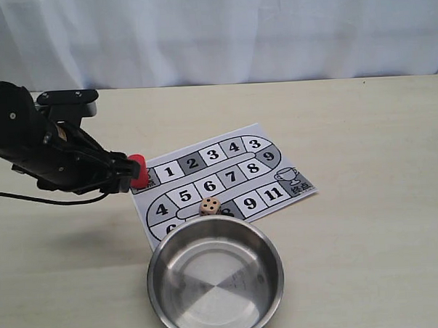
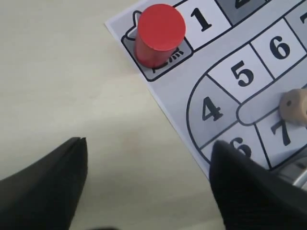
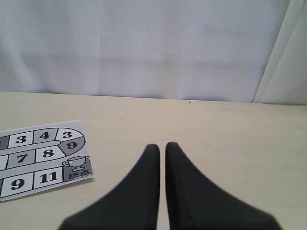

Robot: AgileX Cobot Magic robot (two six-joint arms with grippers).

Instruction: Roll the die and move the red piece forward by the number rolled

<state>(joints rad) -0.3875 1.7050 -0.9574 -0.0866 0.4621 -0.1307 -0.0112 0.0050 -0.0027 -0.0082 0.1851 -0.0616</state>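
The red piece [image 1: 138,170] [image 2: 158,34] stands upright on the start square at the left end of the paper board [image 1: 227,179] [image 2: 249,72]. The tan die [image 1: 210,206] [image 2: 294,105] lies on the board by the 7 square, just behind the steel bowl [image 1: 215,278]. My left gripper [image 1: 121,175] [image 2: 146,167] is open, hovering just left of the red piece, with only bare table between its fingers. My right gripper [image 3: 162,149] is shut with nothing in it, over bare table right of the board; it is out of the exterior view.
The table [image 1: 363,129] stretches beyond the board to the right. A white curtain [image 1: 220,33] backs the table. The bowl sits at the front edge, overlapping the board's near part. A black cable [image 1: 31,199] trails from the left arm.
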